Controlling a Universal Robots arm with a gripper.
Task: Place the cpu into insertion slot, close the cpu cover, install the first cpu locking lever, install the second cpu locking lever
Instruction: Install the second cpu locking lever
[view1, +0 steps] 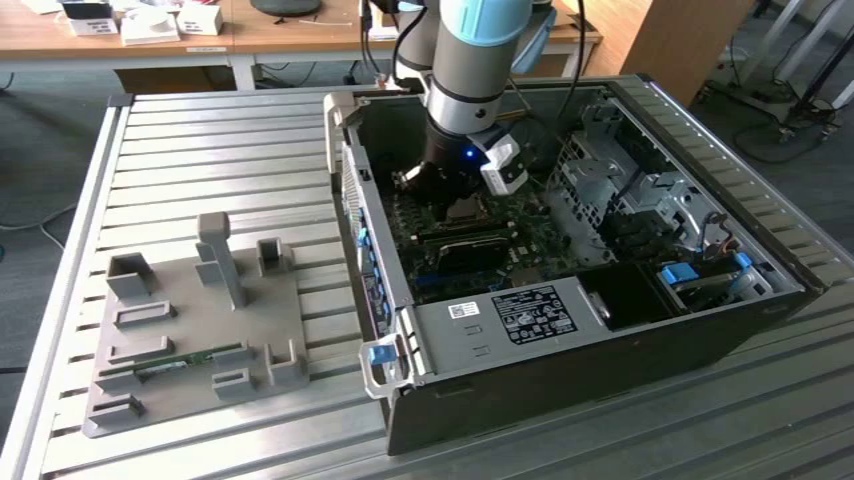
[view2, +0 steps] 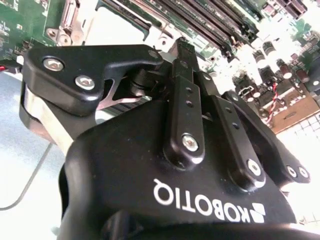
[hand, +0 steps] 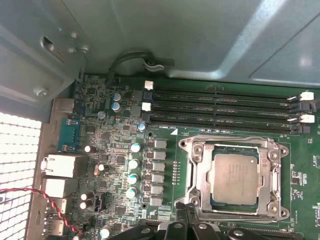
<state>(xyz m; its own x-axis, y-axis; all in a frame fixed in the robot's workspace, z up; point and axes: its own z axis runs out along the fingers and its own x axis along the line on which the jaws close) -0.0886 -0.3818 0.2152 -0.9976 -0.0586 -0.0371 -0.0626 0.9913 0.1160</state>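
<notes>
Reaching down into the open black computer case (view1: 587, 330) in the exterior view, the grey and pale-blue robot arm (view1: 470, 70) stands over the green motherboard (view1: 461, 245). The case lies on a ribbed grey metal surface (view1: 200, 150), with a grey moulded parts tray (view1: 187, 330) on the exterior view's left.

In the second wrist view, the black pincer (view2: 181, 47) has its fingers (view2: 182, 107) pressed together, with nothing seen between them, just above the board.

In the first wrist view, the small square silvery-grey cpu (hand: 233, 179) sits in its socket, and the thin silvery metal cpu cover (hand: 235, 147) lies flat around it. The black memory slots (hand: 220, 110) run beside the socket. The pincer's tips (hand: 187, 215) hang near the socket's edge.
</notes>
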